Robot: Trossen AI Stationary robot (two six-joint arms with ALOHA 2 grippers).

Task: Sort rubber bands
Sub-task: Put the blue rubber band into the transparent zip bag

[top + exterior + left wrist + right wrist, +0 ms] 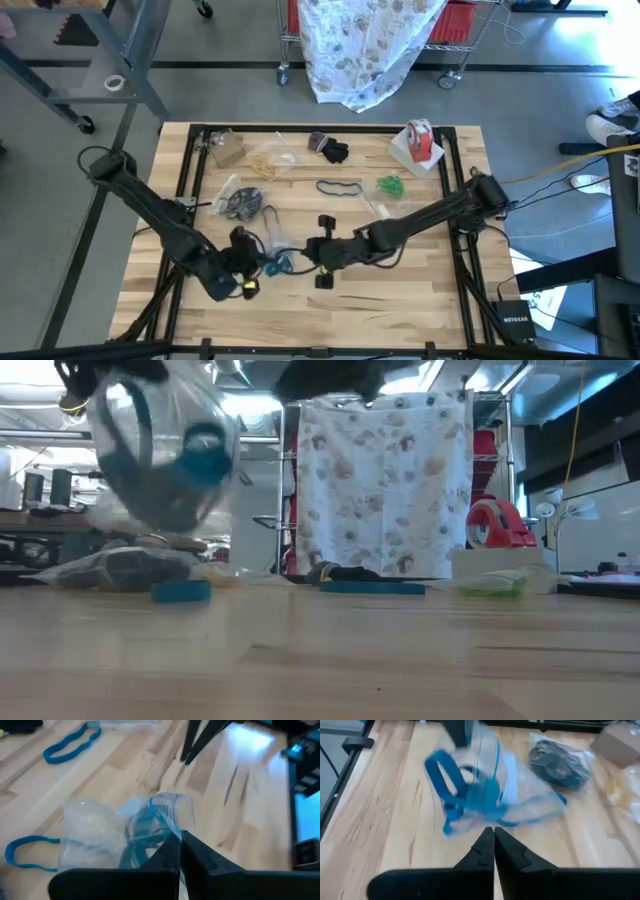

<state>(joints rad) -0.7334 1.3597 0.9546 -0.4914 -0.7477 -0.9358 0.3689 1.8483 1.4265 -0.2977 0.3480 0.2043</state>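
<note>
A clear plastic bag [115, 835] with teal-blue rubber bands [470, 795] inside hangs lifted above the table's near middle [276, 265]. My left gripper [180, 839] is shut on it. My right gripper [493, 831] is shut, with its tips just beside the bag on the right-hand side. In the low view the bag [165, 455] hangs clear of the table. Two loose teal bands [70, 745] [25, 854] lie flat on the wood. My left gripper pinches the bag's edge with the teal strip [167, 822] between its two fingers, slanting down from the table's left. The bag hangs clear of the table in front of the fingers, slack and crumpled. My right gripper: I cannot tell whether its fingertips touch the bag.
At the back stand a red-and-white tape roll [420, 140] and a cardboard box [225, 150]. In between lie black bands [333, 150], a bag of tan bands [265, 163], green bands [390, 185] and a bag of dark bands [240, 203]. A teal band [340, 187] lies mid-table.
</note>
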